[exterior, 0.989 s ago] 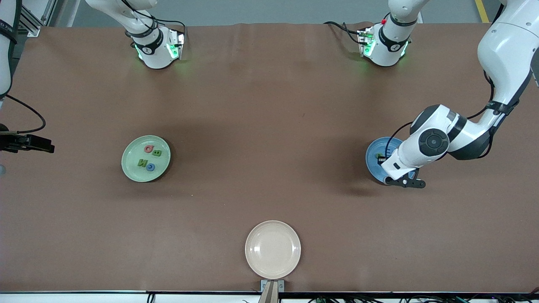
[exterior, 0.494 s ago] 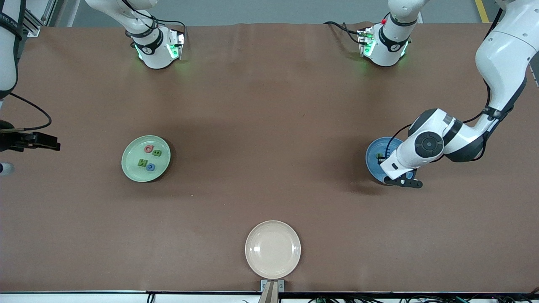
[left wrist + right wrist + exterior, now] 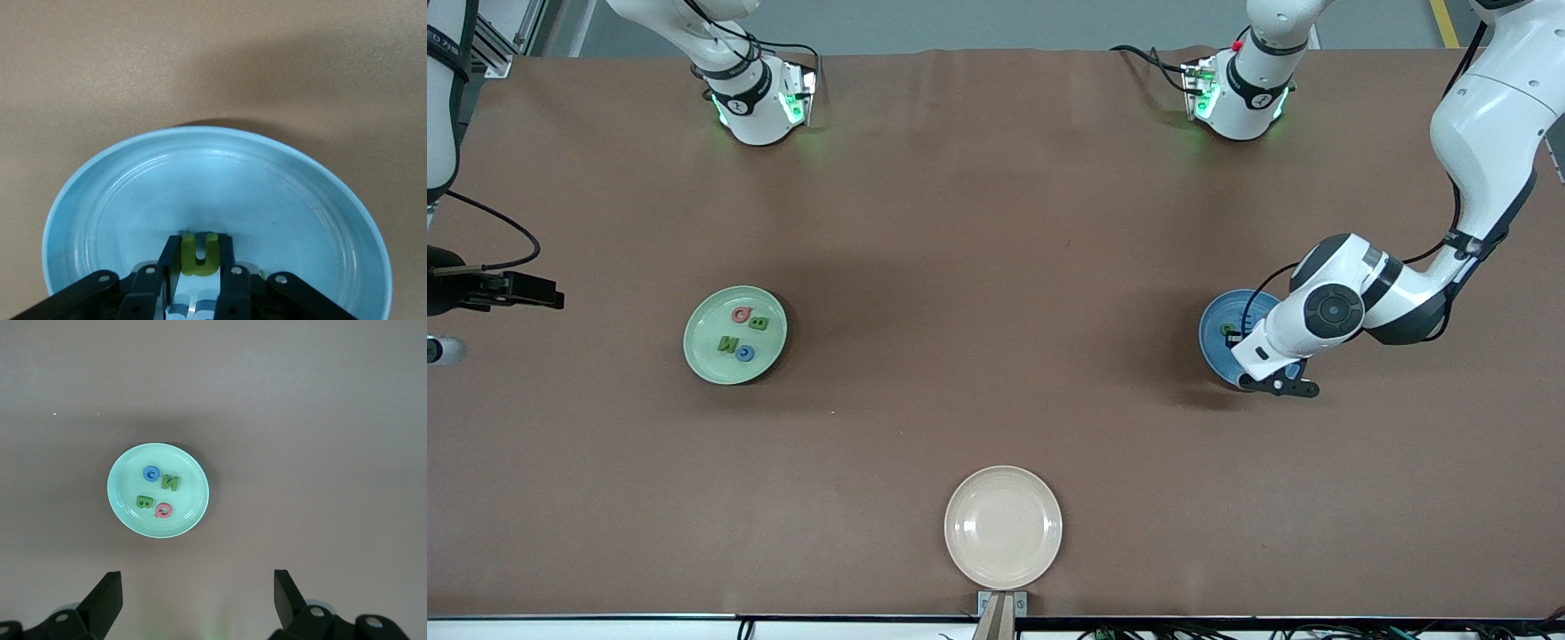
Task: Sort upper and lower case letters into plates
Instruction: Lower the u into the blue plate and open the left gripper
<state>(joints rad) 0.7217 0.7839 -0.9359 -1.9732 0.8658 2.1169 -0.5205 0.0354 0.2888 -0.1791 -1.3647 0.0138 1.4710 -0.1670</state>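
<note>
Yellow-green letter (image 3: 199,254) between left jaws, over blue plate (image 3: 120,193)

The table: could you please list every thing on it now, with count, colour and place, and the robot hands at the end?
Round pale mint green plate: one, toward the right arm's end of the table.
Small block letters: four on the mint plate; one red, one blue, two green.
Round medium blue plate: one, toward the left arm's end.
Yellow-green block letters: two, low in the blue plate, one between the left hand's fingers.
Round cream-beige plate: one, nearest the front camera, nothing on it.
Left hand: opening around a yellow-green letter, in the blue plate.
Right hand: open, waiting high over bare table, mint plate in its view.
</note>
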